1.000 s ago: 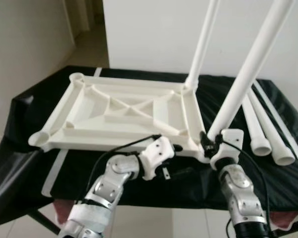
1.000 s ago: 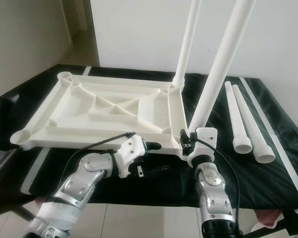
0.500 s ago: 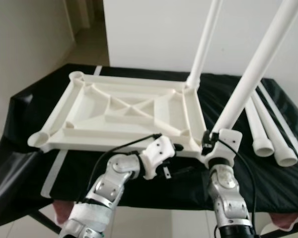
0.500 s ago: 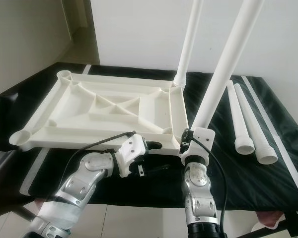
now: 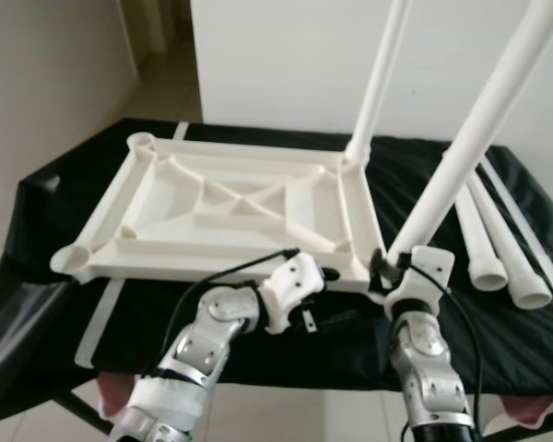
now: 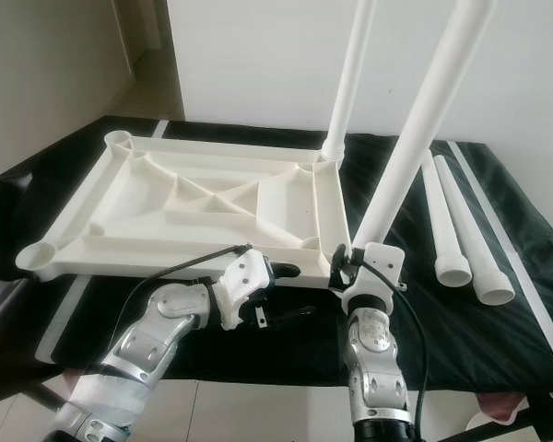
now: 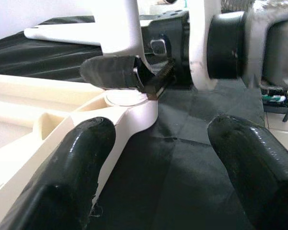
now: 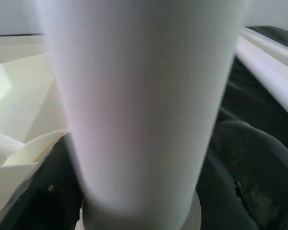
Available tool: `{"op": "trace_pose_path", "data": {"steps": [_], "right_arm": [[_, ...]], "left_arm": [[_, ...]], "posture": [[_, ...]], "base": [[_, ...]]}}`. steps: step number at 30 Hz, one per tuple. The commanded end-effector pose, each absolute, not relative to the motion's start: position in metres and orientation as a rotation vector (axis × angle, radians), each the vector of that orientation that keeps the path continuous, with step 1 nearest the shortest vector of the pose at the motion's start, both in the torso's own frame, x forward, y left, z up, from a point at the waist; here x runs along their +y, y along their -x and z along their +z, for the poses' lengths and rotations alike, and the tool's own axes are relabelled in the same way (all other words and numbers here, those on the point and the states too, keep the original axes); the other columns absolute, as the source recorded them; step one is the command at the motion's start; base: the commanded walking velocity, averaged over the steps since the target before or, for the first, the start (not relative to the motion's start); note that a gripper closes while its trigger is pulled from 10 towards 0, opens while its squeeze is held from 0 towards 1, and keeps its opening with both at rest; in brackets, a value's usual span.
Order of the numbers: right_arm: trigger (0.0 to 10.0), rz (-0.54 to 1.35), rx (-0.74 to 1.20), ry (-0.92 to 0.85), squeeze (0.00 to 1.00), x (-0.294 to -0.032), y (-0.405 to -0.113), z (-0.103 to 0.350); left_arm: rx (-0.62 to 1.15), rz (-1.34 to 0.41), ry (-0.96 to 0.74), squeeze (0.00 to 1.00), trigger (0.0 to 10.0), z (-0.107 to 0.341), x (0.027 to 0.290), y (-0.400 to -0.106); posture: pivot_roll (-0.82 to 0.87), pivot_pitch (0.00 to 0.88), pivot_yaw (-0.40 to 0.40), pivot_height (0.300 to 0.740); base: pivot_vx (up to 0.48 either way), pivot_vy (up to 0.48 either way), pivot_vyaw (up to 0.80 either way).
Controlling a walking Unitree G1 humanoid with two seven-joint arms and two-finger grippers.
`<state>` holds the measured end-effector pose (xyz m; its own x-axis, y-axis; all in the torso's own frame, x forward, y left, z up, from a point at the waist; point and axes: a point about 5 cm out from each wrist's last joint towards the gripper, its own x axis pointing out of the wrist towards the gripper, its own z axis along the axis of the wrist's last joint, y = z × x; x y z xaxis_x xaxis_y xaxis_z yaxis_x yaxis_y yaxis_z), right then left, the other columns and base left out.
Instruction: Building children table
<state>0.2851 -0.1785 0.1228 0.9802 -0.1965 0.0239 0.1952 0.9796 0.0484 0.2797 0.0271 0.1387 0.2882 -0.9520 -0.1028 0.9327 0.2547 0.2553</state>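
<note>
Hidden: tops of both standing legs cut off by the frame edge; near socket masked by the right gripper; bases of the left fingers out of shot in the wrist view.
Tabletop (image 5: 230, 216): white, upside down, ribs up, on the black cloth (image 5: 46, 304).
Far leg (image 5: 378, 83): upright in the far right corner socket.
Near leg (image 5: 470, 138): tilted, foot at the near right corner socket; seated or not, cannot tell.
Right gripper (image 5: 387, 267): clenched on the near leg just above the socket, one finger (image 7: 110, 72) on each side.
Left gripper (image 7: 163, 158): released, wide apart, holding nothing; one finger (image 7: 72, 163) beside the tabletop's near rim, contact unclear.
Spare legs (image 5: 498, 244): two, flat on the cloth, right of the tabletop.
</note>
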Motion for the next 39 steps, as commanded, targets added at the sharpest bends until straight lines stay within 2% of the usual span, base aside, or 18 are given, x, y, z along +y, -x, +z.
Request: {"op": "trace_pose_path", "data": {"steps": [1,3,6,14,20,26,27,28,29,33,34,39], "right_arm": [[10.0,-0.133,-0.017,-0.057,0.0,-0.186,-0.29,0.122],[10.0,-0.133,-0.017,-0.057,0.0,-0.186,-0.29,0.122],[10.0,-0.009,-0.026,0.009,0.0,-0.196,-0.296,0.125],[10.0,0.13,-0.037,0.061,0.0,-0.201,-0.298,0.128],[10.0,0.334,-0.03,0.094,0.0,-0.199,-0.297,0.128],[10.0,0.404,-0.021,0.095,0.0,-0.201,-0.298,0.127],[7.9,0.419,-0.019,0.102,0.0,-0.202,-0.298,0.126],[7.9,0.426,-0.018,0.108,0.0,-0.203,-0.299,0.126],[2.9,0.431,-0.02,0.114,0.0,-0.204,-0.3,0.126],[2.9,0.438,-0.023,0.117,0.0,-0.205,-0.3,0.126],[0.0,0.441,-0.023,0.114,0.0,-0.205,-0.3,0.126],[0.0,0.442,-0.015,0.086,0.0,-0.204,-0.298,0.121]], "left_arm": [[-0.085,-1.228,-0.285,0.0,10.0,0.139,0.027,-0.282],[-0.085,-1.228,-0.285,0.0,10.0,0.139,0.027,-0.282],[-0.089,-1.228,-0.286,0.0,10.0,0.14,0.026,-0.283],[-0.09,-1.227,-0.282,0.0,10.0,0.14,0.025,-0.282],[-0.056,-1.271,-0.286,0.0,10.0,0.133,0.024,-0.274],[-0.039,-1.284,-0.281,0.0,10.0,0.13,0.024,-0.271],[-0.036,-1.289,-0.279,0.0,10.0,0.129,0.023,-0.269],[-0.035,-1.294,-0.279,0.0,10.0,0.128,0.022,-0.267],[-0.033,-1.298,-0.276,0.0,10.0,0.127,0.021,-0.265],[-0.03,-1.302,-0.272,0.0,10.0,0.127,0.021,-0.262],[-0.027,-1.302,-0.27,0.0,10.0,0.126,0.02,-0.261],[-0.019,-1.298,-0.266,0.0,10.0,0.124,0.021,-0.259]], "posture": [[0.01,0.0,-0.057,0.74],[0.01,0.0,-0.057,0.74],[0.01,0.0,-0.062,0.74],[0.01,0.0,-0.067,0.74],[0.01,0.0,-0.069,0.74],[0.02,0.0,-0.071,0.74],[0.02,0.0,-0.071,0.74],[0.03,0.0,-0.071,0.74],[0.03,0.0,-0.07,0.74],[0.03,0.0,-0.069,0.74],[0.04,0.0,-0.073,0.74],[0.04,0.0,-0.072,0.74]], "base": [[0.0,0.0,0.0],[0.0,0.0,0.0],[0.0,0.0,0.0],[0.0,0.0,0.0],[0.0,0.0,0.0],[0.0,0.0,0.0],[0.0,0.0,0.0],[0.0,0.0,0.0],[0.0,0.0,0.0],[0.0,0.0,0.0],[0.0,0.0,0.0],[0.0,0.0,0.0]]}}
